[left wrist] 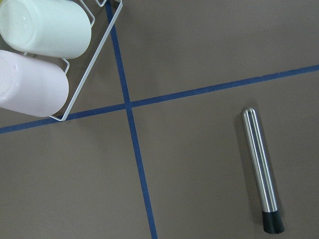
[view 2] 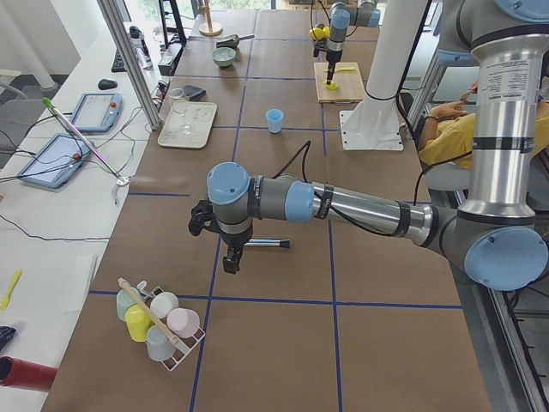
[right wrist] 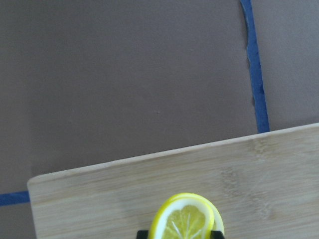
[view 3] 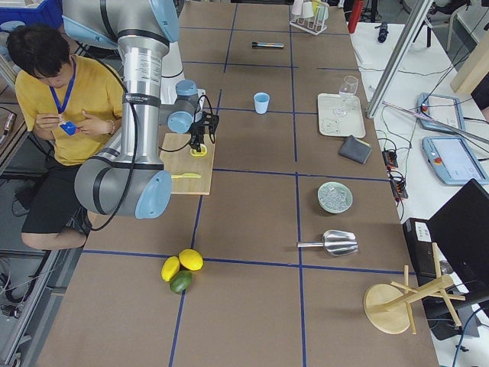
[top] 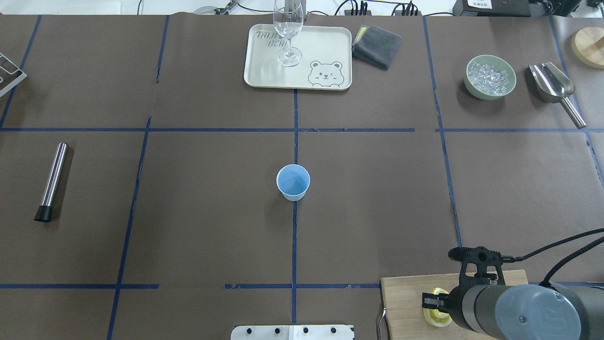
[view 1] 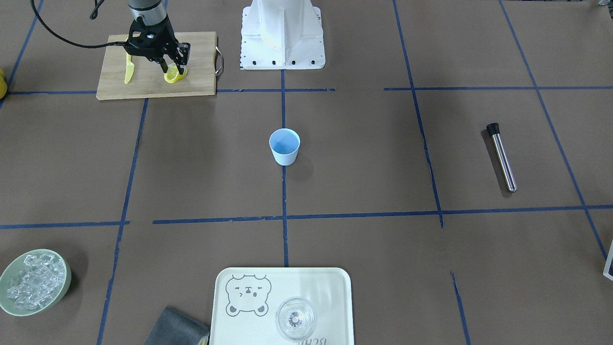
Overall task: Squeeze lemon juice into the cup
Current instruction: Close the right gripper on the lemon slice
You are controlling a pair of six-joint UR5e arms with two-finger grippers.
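Right gripper point(view 1: 174, 71) is down on the bamboo cutting board point(view 1: 153, 87), clamped on the lemon point(right wrist: 187, 221) slice, rind pinched slightly oval between the fingertips. I can't tell if it's off the wood yet. The left gripper point(view 2: 225, 249) is parked way off above the steel muddler point(left wrist: 260, 164), and it's wide open. My worry: a thin wet slice could fold or slip out mid-carry, and there looks to be a second slice stuck behind it that might tag along. Pinching harder now would waste juice on the board. The cup point(top: 293, 182) stands alone mid-table, light blue inside, but it looks light enough to knock over.
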